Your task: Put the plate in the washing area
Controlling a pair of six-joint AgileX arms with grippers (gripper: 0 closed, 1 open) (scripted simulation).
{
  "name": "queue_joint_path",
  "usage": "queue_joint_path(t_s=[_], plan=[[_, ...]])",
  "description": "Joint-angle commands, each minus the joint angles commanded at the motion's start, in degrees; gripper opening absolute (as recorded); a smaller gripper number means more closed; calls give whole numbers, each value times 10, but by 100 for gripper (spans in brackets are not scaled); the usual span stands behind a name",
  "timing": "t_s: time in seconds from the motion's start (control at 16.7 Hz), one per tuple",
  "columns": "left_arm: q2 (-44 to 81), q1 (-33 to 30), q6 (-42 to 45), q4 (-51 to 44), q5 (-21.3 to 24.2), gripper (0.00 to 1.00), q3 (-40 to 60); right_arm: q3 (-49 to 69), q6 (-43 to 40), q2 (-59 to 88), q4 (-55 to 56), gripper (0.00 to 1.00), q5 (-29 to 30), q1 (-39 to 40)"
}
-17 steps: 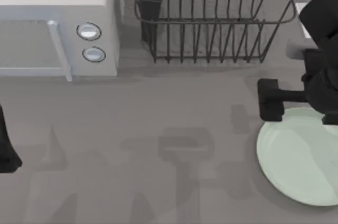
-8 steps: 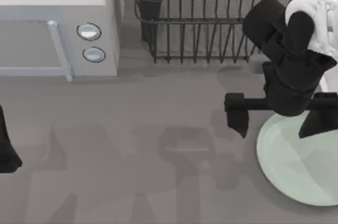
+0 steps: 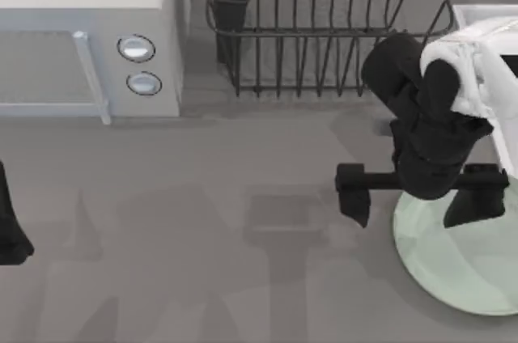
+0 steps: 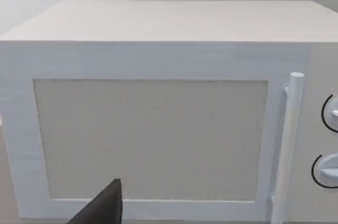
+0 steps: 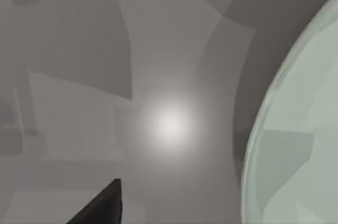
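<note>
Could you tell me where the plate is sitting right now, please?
In the top view the plate lies flat on the table's right side, in front of the dish rack, with the open right gripper straddling its far-left rim.

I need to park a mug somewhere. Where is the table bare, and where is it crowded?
Bare: the table in front of the microwave and dish rack, left of the plate. Crowded: the right side, where the right gripper hangs open over the plate's rim. The left gripper sits at the left edge.
</note>
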Motion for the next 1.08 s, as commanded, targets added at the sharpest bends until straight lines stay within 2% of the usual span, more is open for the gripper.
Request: queue_joint_path(t_s=[0.24,0.54,1.08], plan=[[0,0,0,0,0,100,0,-56,2,45,104,100,0,2],[0,0,0,0,0,100,0,-68,2,55,120,100,0,3],[0,0,0,0,0,100,0,-68,2,55,120,32,0,3]])
